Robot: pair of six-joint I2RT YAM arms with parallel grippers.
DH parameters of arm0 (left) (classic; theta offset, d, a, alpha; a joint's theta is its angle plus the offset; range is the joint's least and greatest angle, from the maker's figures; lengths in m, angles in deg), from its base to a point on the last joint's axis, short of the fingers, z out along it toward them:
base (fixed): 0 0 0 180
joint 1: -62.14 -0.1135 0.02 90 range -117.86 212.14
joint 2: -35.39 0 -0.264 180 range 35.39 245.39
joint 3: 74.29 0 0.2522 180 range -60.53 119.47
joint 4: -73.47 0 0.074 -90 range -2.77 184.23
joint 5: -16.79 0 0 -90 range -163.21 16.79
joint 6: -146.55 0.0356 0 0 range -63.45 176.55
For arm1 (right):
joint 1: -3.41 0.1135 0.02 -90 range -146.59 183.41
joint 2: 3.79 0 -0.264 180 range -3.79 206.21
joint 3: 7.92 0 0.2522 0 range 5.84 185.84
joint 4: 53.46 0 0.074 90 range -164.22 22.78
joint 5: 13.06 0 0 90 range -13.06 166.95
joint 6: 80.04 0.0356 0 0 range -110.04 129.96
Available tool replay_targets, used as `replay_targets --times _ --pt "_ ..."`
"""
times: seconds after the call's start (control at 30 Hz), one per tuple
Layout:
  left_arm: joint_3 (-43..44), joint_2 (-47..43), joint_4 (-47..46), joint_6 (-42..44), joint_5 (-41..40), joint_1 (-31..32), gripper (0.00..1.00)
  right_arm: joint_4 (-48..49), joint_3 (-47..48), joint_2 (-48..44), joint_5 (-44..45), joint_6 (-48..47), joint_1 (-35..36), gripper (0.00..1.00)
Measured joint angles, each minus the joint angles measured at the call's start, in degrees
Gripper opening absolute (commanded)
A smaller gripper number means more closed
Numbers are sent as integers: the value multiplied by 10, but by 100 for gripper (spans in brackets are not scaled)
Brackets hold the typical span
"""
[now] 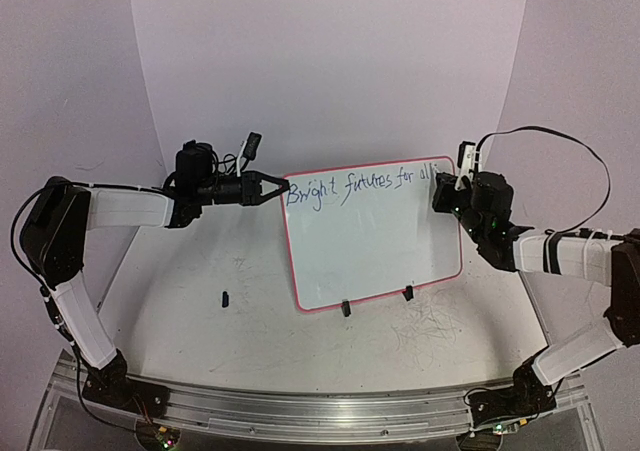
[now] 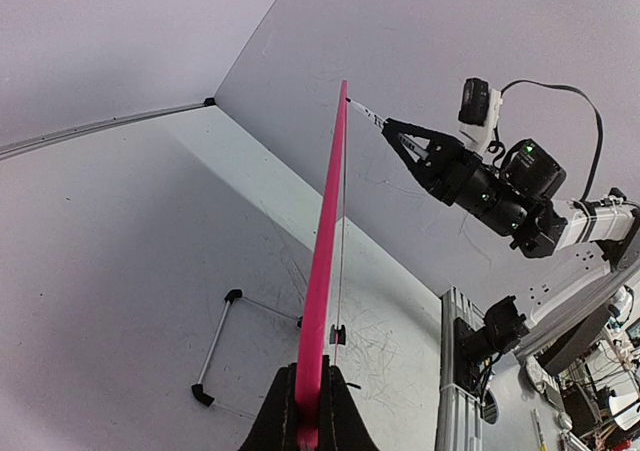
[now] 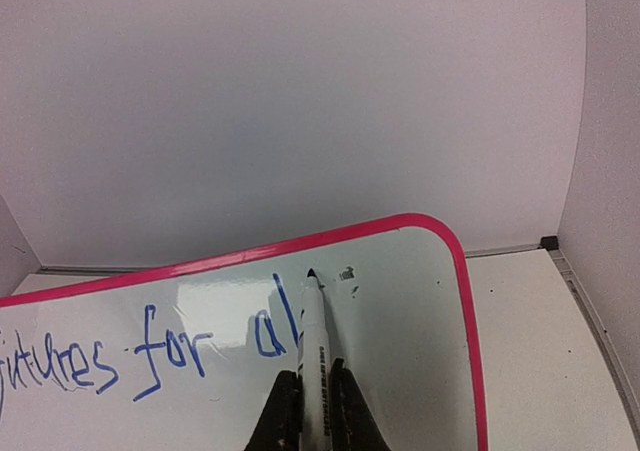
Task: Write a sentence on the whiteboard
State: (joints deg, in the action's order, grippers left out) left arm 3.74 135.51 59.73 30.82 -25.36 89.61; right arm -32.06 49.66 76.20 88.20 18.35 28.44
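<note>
The whiteboard (image 1: 375, 246) with its red-pink rim leans on two black clip feet at the table's middle. My left gripper (image 1: 278, 188) is shut on its upper left rim; in the left wrist view the rim (image 2: 325, 261) runs edge-on from between the fingers of that gripper (image 2: 310, 416). The blue sentence (image 1: 355, 186) reads "Bright futures for al" along the top. My right gripper (image 1: 447, 193) is shut on a white marker (image 3: 317, 346), whose tip touches the board just right of the "al" (image 3: 275, 321); the right wrist view also shows the gripper (image 3: 312, 401).
A small black cap-like object (image 1: 225, 297) lies on the table left of the board. Grey scribbles (image 1: 430, 323) mark the tabletop in front of the board. A flat white wall rises behind. A metal rail (image 1: 320, 406) runs along the near edge.
</note>
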Motion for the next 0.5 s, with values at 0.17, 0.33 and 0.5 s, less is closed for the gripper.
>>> replay_targets --times 0.17,0.33,0.5 --pt "0 0 0 0 0 0 0 5 0 6 -1 0 0 0" --pt "0 0 0 0 0 0 0 8 0 7 -1 1 0 0" --pt "0 0 1 0 0 0 0 10 -5 7 -2 6 0 0"
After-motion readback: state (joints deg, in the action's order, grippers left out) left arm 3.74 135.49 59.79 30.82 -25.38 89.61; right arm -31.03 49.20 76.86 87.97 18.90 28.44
